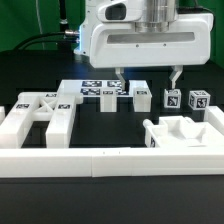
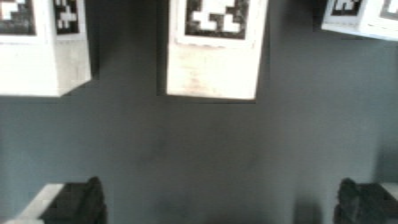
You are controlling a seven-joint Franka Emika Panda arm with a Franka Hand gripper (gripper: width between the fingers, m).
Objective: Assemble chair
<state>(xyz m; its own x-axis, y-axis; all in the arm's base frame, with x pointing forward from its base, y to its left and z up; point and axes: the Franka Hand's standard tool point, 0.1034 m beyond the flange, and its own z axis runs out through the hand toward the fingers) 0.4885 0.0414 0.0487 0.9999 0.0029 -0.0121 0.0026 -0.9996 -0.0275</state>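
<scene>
While jaws hang spread | middle leg (image 2: pixel 214 55) stands apart | bare table (image 2: pixel 196 150) flanks its edges

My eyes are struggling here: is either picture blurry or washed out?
Exterior view: fairly sharp, though the white X-braced frame glares against the black table. Wrist view: soft throughout, the tag on the middle leg smeared, the fingertips dim.

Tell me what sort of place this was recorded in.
Most likely a lab robot bench, not a home or workshop: a black table edged by a low white rail, a marker board lying fixed on it, and white tagged chair parts laid out loose.
</scene>
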